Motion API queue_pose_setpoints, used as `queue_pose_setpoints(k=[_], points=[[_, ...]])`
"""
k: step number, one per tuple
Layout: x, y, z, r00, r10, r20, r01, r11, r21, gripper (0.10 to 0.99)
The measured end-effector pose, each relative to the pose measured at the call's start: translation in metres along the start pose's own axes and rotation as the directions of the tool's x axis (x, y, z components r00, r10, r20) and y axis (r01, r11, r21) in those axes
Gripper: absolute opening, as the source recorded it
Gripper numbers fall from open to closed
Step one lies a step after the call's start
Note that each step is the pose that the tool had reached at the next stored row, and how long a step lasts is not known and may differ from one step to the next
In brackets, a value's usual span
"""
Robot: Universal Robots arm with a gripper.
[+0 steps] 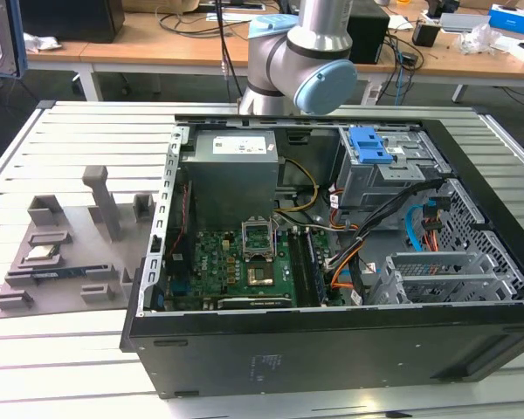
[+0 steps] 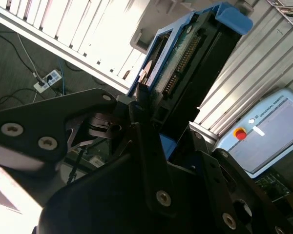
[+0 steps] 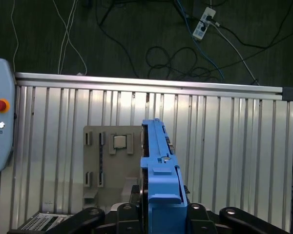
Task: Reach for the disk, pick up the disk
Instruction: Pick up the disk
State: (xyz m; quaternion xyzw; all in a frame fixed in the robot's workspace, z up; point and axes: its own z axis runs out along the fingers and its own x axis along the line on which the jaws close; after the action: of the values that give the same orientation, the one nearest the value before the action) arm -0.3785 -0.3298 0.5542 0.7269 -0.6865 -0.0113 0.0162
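My gripper (image 3: 162, 217) is clamped on the disk (image 3: 155, 146), its black bolted metal pressing in on both flanks. I hold the disk edge-on: a thin flat slab. A glossy blue plastic bracket (image 3: 162, 190) wraps its rim and steps out into a blocky tab near my grip.

In the second wrist view the disk (image 2: 185, 63) shows a dark face with a row of pale connector pins along one end. The bracket (image 2: 232, 17) curves round its far corner.

The disk sits in my grip, with the table (image 3: 224, 146) beyond it. The table is ribbed aluminium in long parallel slats with a bright matte sheen. On it lies a flat grey tray (image 3: 95, 161) of moulded pockets, and one pocket holds a small square silver chip (image 3: 119, 142). A pale blue pendant (image 3: 0, 126) with a round red button rests at the table's edge.

In the exterior view my arm (image 1: 306, 52), smooth grey with blue caps, stands behind the open black case (image 1: 332, 349). Inside the case are a green board (image 1: 236, 262), looped cables and a blue latch (image 1: 369, 144) on a silver cage. The tray (image 1: 70, 253) lies beside the case, on the exterior view's left.
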Motion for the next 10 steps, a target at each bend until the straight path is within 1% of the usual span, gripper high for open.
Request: queue_pose_setpoints(k=[2,5,7,8,9,10], points=[[0.0001,-0.0008,-0.0001,1.0000,0.000,0.0000,0.000,1.0000,0.000,0.365],[0.0005,-0.0075,-0.0003,1.0000,0.000,-0.0002,0.000,1.0000,0.000,0.365],[0.0010,-0.0185,-0.0007,1.0000,0.000,-0.0006,0.000,1.0000,0.000,0.365],[0.0014,-0.0266,-0.0010,1.0000,0.000,-0.0006,0.000,1.0000,0.000,0.365],[0.0017,-0.0322,-0.0013,1.0000,0.000,-0.0007,0.000,1.0000,0.000,0.365],[0.0019,-0.0356,-0.0014,1.0000,0.000,-0.0007,0.000,1.0000,-0.001,0.365]])
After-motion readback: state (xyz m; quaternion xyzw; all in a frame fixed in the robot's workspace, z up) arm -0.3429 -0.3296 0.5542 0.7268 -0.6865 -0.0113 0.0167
